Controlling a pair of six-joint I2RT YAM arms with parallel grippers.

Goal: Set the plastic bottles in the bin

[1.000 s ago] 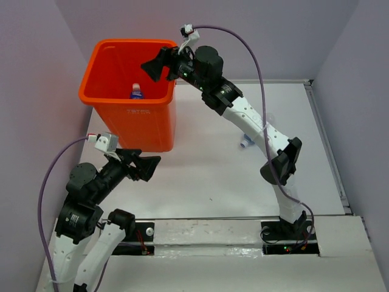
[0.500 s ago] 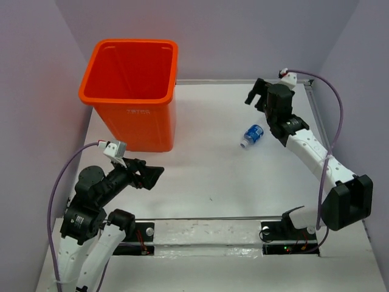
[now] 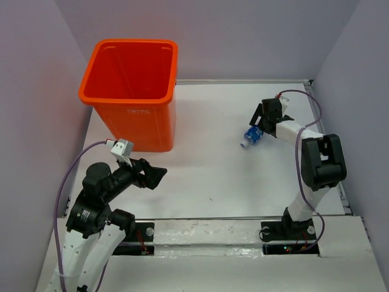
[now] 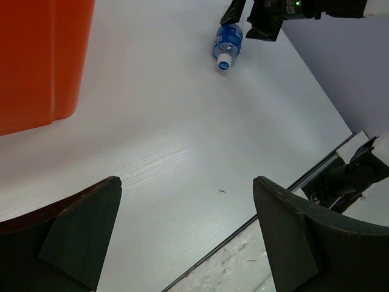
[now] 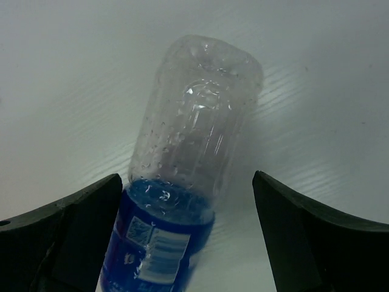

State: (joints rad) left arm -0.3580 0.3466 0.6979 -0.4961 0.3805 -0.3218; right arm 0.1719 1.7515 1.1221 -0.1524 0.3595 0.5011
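White wood-grain table, shut in by pale lilac walls at the far side, left and right. Low raised strip along the right edge, metal mounting rail across the near edge. Orange bin upright and mouth up in the far left corner, close to the left wall. Broad stretch of white surface between it and the far right part, marked only by a tiny dark speck toward the near side. One plastic bottle on its side on the table at the far right, well apart from the bin. Long axis on a diagonal, white cap toward the near left, clear end toward the far right. Right gripper low over that clear end, dark fingers spread wide to either side of the body, gap plain on one side, contact on the other not to be told. Seen only from the right wrist: droplets inside the clear plastic, blue label at the bottom of the view, cap out of sight. Seen only from the left wrist: bottle, cap and right gripper small at the top, bin wall at the left. Left gripper near the front left, above the table, jaws spread, nothing between them.
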